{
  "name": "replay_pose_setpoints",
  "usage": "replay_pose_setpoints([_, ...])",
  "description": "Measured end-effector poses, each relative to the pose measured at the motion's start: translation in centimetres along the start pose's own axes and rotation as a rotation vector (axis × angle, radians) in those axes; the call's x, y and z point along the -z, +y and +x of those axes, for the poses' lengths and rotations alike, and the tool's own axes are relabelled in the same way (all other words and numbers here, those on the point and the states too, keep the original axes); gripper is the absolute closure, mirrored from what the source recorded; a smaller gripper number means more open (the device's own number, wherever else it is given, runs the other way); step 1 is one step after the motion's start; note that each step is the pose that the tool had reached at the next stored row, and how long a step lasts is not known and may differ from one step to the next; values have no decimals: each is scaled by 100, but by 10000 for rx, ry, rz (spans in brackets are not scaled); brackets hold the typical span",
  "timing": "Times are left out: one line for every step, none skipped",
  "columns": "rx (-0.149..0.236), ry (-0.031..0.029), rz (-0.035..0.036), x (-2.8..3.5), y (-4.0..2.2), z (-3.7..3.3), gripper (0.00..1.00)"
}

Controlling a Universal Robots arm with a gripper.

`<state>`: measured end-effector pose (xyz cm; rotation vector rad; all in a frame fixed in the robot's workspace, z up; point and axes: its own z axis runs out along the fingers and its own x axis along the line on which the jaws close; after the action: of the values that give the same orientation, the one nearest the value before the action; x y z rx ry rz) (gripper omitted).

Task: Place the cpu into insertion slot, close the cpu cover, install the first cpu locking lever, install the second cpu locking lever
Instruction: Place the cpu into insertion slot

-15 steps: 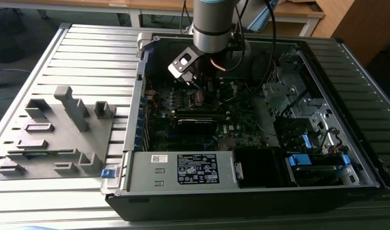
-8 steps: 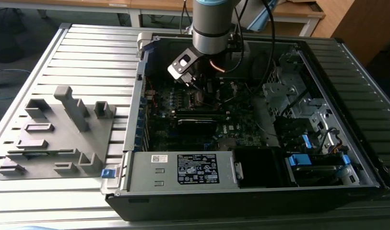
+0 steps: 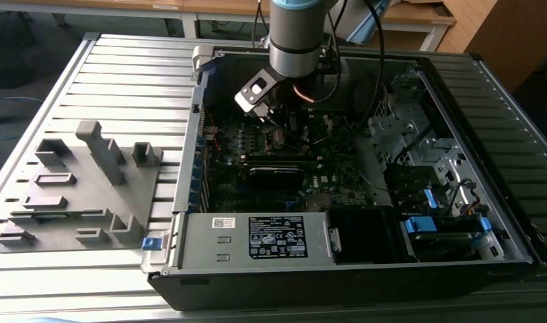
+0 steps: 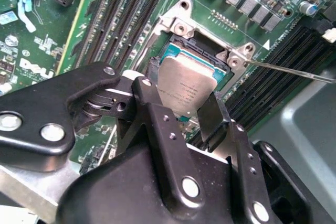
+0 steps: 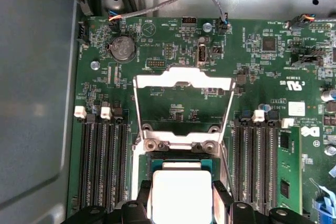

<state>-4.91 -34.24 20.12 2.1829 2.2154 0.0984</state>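
While the gripper (image 4: 180, 97) clamps the chip (image 4: 188, 80) by two opposite edges, the chip sits in or just above the socket (image 4: 197, 41), at the far end of the open computer case (image 3: 345, 289). Contact: cannot tell. Cover frame (image 5: 184, 80) stands hinged up on the socket's far side; a thin lever wire (image 4: 289, 70) sticks out beside it. Step in hand, as I read it: placing the chip. Seating calls for a level, square fit before release.

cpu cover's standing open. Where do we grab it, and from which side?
Probably the free crossbar of the cpu cover, opposite its hinge: the frame stands raised open, so that bar is clear to pinch from above. Side rails look thin. The gripper is shut on the cpu.
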Motion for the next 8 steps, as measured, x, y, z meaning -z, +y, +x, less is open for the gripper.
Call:
replay_pose_setpoints([-6,-1,0,-6,-1,4,46])
replay_pose_setpoints([-8,-1,0,-13,-1,8,46])
replay_pose_setpoints([-10,-1,0,-19,-1,11,46])
replay_pose_setpoints([-12,-1,0,-26,-2,13,46])
replay_pose_setpoints([-17,-2,0,-33,-3,14,46])
replay_pose_setpoints([-26,-1,-1,-42,-3,15,46])
replay_pose_setpoints([-35,-3,0,-47,-4,15,46])
replay_pose_setpoints([-38,-5,1,-47,-4,15,46])
